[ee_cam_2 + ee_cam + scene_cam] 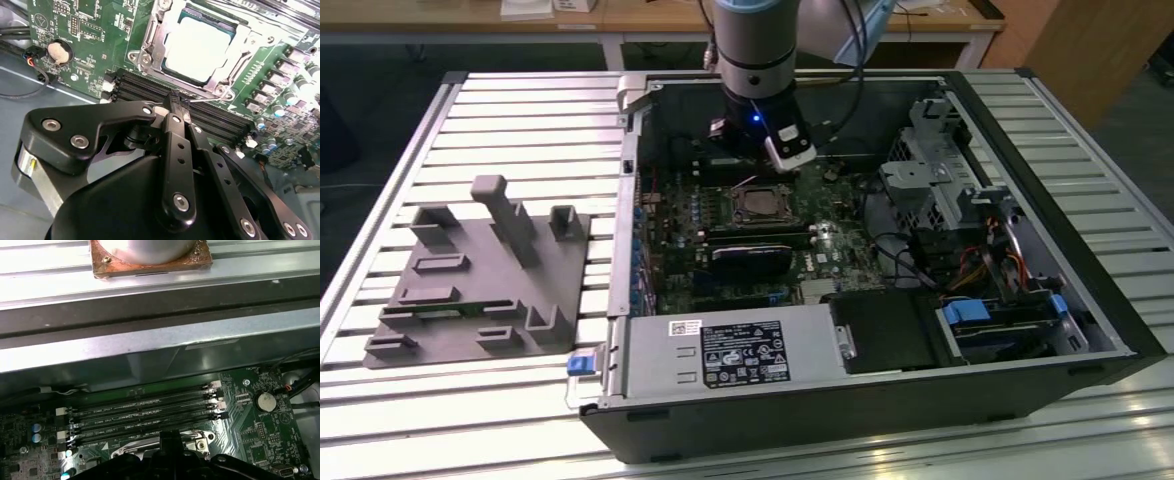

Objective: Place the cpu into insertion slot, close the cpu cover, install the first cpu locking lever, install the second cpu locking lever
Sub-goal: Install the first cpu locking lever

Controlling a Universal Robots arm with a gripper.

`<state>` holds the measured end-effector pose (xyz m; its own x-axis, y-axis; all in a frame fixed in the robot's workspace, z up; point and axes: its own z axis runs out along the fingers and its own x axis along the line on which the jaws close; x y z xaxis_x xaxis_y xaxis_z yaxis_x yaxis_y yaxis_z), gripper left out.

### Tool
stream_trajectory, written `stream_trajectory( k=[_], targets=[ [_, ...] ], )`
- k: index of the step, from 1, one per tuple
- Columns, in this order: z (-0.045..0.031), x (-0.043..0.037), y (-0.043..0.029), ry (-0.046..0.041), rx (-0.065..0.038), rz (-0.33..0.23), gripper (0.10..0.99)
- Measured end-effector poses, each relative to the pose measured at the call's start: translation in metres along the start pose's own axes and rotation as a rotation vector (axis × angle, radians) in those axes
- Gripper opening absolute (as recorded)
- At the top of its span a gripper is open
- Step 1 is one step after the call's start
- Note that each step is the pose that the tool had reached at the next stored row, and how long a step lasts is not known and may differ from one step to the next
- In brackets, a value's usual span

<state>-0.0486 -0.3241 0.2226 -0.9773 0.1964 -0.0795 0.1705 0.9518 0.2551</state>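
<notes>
Since cpu [197,47] is seated in slot [148,44] under closed cover [241,46], a lever step is judged underway; gripper [178,105], pressed together, is set against lever [215,99] beside slot; hooking push needed.

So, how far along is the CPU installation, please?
Done: the cpu is seated, and the cpu cover looks closed over it. In hand: the gripper, shut, is at the end of a thin locking lever. Left: the levers; whether either is latched is unclear.
</notes>
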Motion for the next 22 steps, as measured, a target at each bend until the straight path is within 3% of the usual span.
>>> stream_trajectory(
  k=[7,12,17,22],
  targets=[
    [0.0041,-0.0006,0.0031,-0.0029,0.004,0.001,0.106],
    [0.0076,0.0004,0.0026,-0.0282,0.002,-0.004,0.106],
    [0.0106,0.0019,0.0030,-0.0364,0.003,0.012,0.106],
    [0.0134,0.0023,0.0024,-0.0558,0.010,0.084,0.106]
  ],
)
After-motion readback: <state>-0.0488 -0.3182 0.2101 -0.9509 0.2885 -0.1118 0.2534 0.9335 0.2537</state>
